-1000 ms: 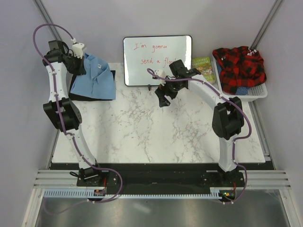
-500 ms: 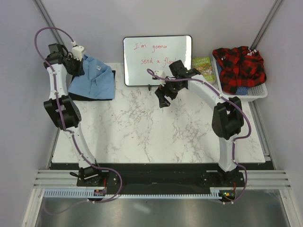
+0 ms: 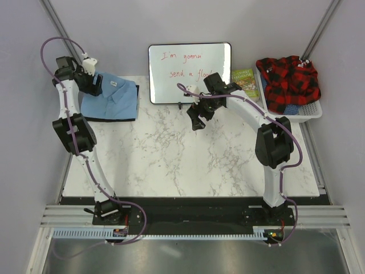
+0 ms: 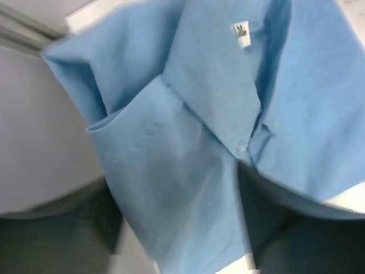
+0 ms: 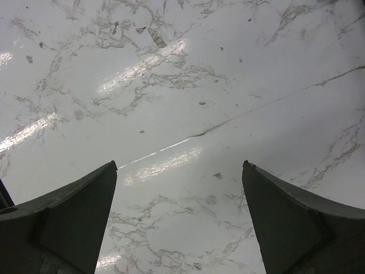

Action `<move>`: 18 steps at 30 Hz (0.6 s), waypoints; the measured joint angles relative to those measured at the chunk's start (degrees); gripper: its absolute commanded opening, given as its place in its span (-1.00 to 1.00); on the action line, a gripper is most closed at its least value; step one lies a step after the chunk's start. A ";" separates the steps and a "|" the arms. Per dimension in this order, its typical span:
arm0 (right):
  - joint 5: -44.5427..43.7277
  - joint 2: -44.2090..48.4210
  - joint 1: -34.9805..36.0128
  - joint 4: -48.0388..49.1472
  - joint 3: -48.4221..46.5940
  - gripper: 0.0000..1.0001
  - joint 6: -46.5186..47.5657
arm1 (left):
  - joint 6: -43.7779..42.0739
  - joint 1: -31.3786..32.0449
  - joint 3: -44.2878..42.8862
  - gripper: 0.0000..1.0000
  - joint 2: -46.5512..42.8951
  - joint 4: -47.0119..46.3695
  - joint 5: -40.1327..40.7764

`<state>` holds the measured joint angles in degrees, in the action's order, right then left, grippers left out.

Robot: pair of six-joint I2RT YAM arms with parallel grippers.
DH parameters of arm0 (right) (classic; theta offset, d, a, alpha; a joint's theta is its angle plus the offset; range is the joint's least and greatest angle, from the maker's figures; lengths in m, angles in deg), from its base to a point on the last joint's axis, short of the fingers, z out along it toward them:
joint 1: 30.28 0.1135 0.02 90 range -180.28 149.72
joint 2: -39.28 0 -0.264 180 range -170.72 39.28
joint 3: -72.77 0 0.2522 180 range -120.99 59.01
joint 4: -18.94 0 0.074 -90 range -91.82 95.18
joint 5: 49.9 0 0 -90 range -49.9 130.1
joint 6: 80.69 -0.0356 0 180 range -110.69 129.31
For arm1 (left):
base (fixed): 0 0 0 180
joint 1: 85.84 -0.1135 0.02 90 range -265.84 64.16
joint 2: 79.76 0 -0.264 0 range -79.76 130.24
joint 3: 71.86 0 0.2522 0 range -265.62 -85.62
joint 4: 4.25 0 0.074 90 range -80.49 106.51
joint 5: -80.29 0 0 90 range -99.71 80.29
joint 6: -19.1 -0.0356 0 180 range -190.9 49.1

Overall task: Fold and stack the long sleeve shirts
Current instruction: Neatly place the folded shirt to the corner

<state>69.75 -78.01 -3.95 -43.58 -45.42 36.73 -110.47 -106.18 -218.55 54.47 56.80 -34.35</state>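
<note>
The light blue long sleeve shirt (image 3: 112,97) lies folded at the table's back left, on top of the black long sleeve shirt (image 3: 107,119), which shows only as a dark rim under it. My left gripper (image 3: 94,85) hovers over the blue shirt's back left corner, open. In the left wrist view blue cloth (image 4: 188,114) with its collar label (image 4: 242,36) fills the frame; the left gripper (image 4: 179,220) has cloth lying loose between its blurred dark fingers. My right gripper (image 3: 195,121) hangs open over bare marble (image 5: 171,85) in front of the whiteboard; the right gripper (image 5: 179,165) holds nothing.
A whiteboard (image 3: 190,73) with red writing stands at the back centre. Right of it lies a green book (image 3: 245,80). A white basket (image 3: 312,111) at the back right holds a red and black plaid garment (image 3: 288,80). Grey walls close in both sides.
The left gripper went from shut to open and let go of the blue shirt, whose raised back edge dropped flat onto the black one. The left arm shifted slightly left. The right arm stayed still.
</note>
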 measured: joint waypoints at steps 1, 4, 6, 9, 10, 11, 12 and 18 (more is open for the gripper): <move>0.00 0.02 0.00 -0.02 0.00 0.96 0.00 | 0.63 -0.42 -0.48 0.99 0.11 -0.79 0.66; 0.00 0.02 -0.02 -0.11 0.00 0.96 0.00 | 2.38 -1.97 -3.17 0.99 0.09 -2.45 1.77; 0.04 0.02 -0.07 -0.15 0.00 0.96 0.00 | 3.13 -2.71 -4.33 0.99 -0.50 -4.26 2.16; 0.20 0.02 -0.15 -0.17 0.00 0.96 -0.04 | 4.39 -3.76 -4.55 0.99 -2.73 -5.99 2.60; 0.28 0.02 -0.22 -0.17 0.00 0.96 -0.07 | 4.68 -4.00 -4.50 0.99 -3.67 -6.08 2.56; 0.37 0.02 -0.26 -0.17 0.00 0.96 -0.13 | 5.05 -4.11 -4.26 0.99 -4.85 -6.34 2.51; 0.48 0.02 -0.28 -0.17 0.00 0.96 -0.20 | 5.35 -4.20 -3.72 0.99 -6.25 -6.64 2.23; 0.90 0.22 -0.74 -0.15 -0.09 0.96 -1.62 | 8.41 -2.80 3.04 0.99 -16.74 -4.61 -1.09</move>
<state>70.65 -77.80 -4.69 -43.73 -45.50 35.12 -102.06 -108.98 -215.51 37.73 52.18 -35.44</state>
